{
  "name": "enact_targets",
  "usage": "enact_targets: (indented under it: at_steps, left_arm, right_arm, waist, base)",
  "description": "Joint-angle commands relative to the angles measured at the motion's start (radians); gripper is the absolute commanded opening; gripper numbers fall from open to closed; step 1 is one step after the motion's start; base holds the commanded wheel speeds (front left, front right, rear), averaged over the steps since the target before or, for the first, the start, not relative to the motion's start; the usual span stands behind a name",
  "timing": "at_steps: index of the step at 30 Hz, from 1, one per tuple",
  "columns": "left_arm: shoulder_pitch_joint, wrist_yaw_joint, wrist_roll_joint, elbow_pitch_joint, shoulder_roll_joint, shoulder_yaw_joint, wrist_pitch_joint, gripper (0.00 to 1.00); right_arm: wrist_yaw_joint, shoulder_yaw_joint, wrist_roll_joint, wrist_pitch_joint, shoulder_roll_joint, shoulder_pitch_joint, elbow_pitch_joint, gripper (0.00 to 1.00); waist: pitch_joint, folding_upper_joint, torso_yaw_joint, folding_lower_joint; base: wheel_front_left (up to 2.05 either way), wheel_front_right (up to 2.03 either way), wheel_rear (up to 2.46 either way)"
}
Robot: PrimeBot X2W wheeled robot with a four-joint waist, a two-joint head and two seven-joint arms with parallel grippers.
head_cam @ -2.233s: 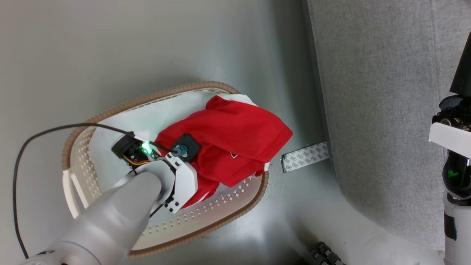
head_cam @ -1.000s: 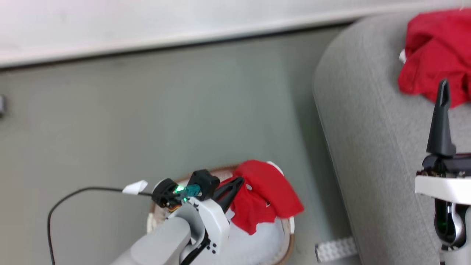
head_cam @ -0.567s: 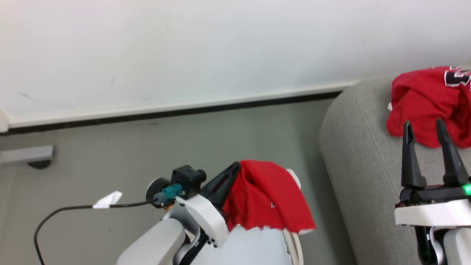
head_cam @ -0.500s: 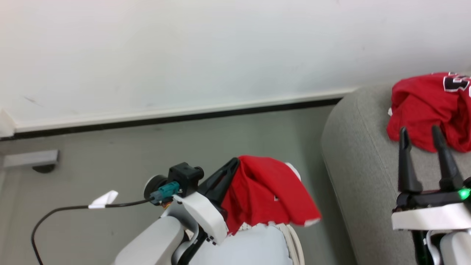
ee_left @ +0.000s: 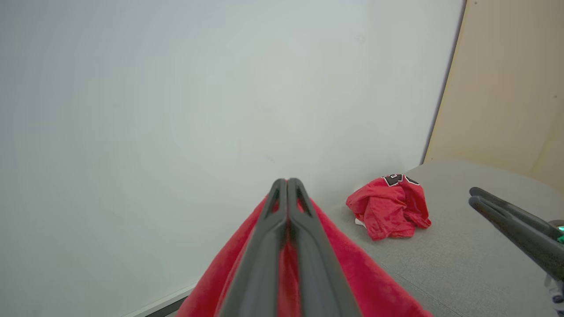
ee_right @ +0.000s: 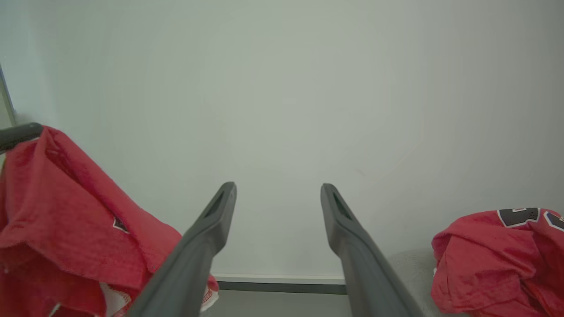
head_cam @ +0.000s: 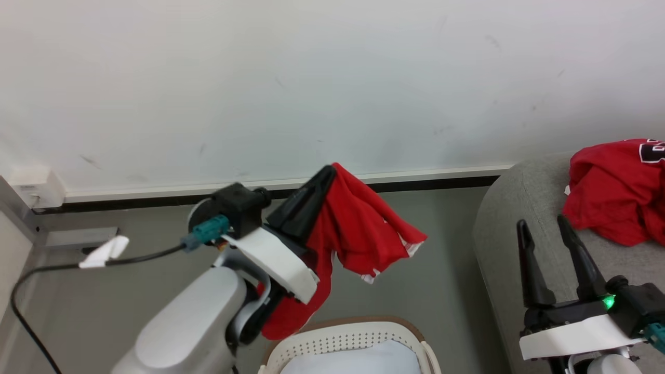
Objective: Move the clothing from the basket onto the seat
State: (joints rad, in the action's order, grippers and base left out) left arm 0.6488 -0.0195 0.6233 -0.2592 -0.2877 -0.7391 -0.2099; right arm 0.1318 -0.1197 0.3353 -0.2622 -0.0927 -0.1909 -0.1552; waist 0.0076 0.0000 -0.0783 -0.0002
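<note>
the pale left forearm rises from the lower left and tilts up to the right, holding the left gripper [head_cam: 327, 174] well above the small rounded white plastic basket with perforated sides and a brown rim [head_cam: 343, 340]. its two long dark fingers are pressed together, clenched on a bright red soft fabric garment with white trim [head_cam: 363, 231]. the garment hangs from the fingertips high over the basket and drapes in loose folds on both sides of the fingers. one fold trails down behind the wrist to just above the basket's rim, and i cannot tell if it touches. a white-edged corner sticks out to the right. inside the basket lies a pale cloth lining [head_cam: 353, 363]. right of the basket stands the large rounded seat in light grey woven fabric [head_cam: 499, 249]. the right gripper [head_cam: 541, 222] points upward against the seat, its fingers spread apart and grasping nothing. farther right of the basket, on the seat, a second bright red garment with black numerals outlined in white [head_cam: 608, 202] lies crumpled in a heap.
</note>
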Motion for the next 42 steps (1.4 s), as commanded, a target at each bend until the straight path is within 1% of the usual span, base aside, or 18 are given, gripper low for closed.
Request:
enact_targets:
  at_steps: [1,6,13,15,17,22,30,34,37,42]
  left_arm:
    - [0.010,0.007,0.007,0.016,-0.010,0.012,0.005,0.00]
    - [0.014,0.022,0.021,0.060,-0.029,0.030,0.024,0.00]
    - [0.000,0.032,0.028,0.075,-0.033,0.029,0.030,0.00]
    - [-0.002,0.033,0.030,0.073,-0.034,0.028,0.029,0.00]
    - [-0.002,0.033,0.031,0.070,-0.035,0.028,0.027,0.00]
    - [-0.001,0.030,0.033,0.064,-0.024,0.019,0.024,0.00]
    - [-0.004,0.017,0.031,0.051,0.015,-0.020,0.024,0.00]
    - [-0.007,0.010,0.032,0.045,0.040,-0.042,0.026,0.00]
    - [-0.010,0.002,0.030,0.042,0.055,-0.062,0.028,0.00]
    - [-0.014,-0.008,0.026,0.043,0.085,-0.097,0.035,0.00]
  right_arm:
    - [-0.002,-0.012,0.006,-0.002,0.000,0.012,0.000,1.00]
    - [-0.002,-0.057,0.011,-0.002,-0.001,0.003,0.002,1.00]
    - [-0.002,-0.097,0.014,-0.002,-0.018,-0.004,-0.001,1.00]
    - [-0.002,-0.133,0.000,-0.002,-0.034,-0.008,-0.007,1.00]
    - [-0.002,-0.190,-0.015,-0.002,-0.051,-0.017,-0.018,1.00]
    - [-0.002,-0.296,-0.026,-0.002,-0.070,-0.041,-0.047,1.00]
    - [-0.002,-0.444,-0.052,-0.001,-0.085,-0.111,-0.159,1.00]
    - [-0.002,-0.466,-0.092,-0.001,-0.072,-0.153,-0.231,1.00]
    - [-0.002,-0.462,-0.117,-0.001,-0.054,-0.182,-0.282,1.00]
    - [-0.002,-0.480,-0.105,-0.001,-0.039,-0.223,-0.355,1.00]
  waist:
    - [-0.002,0.0000,0.002,0.0002]
    - [-0.002,0.0000,0.001,0.0002]
    - [0.002,0.0000,-0.003,0.0002]
    - [0.003,0.0000,-0.004,0.0002]
    - [0.005,0.0000,-0.006,0.0002]
    - [0.003,0.0000,0.001,0.0002]
    - [-0.013,0.0000,0.051,0.0002]
    - [-0.024,0.0000,0.082,0.0002]
    - [-0.032,0.0000,0.109,0.0002]
    - [-0.042,0.0000,0.161,0.0002]
  base:
    - [0.00,0.00,0.00]
    - [0.00,0.00,0.00]
    - [0.00,0.00,0.00]
    - [0.00,0.00,0.00]
    - [0.00,0.00,0.00]
    - [0.00,0.00,0.00]
    - [0.00,0.00,0.00]
    - [0.00,0.00,0.00]
    - [0.00,0.00,0.00]
    - [0.00,0.00,0.00]
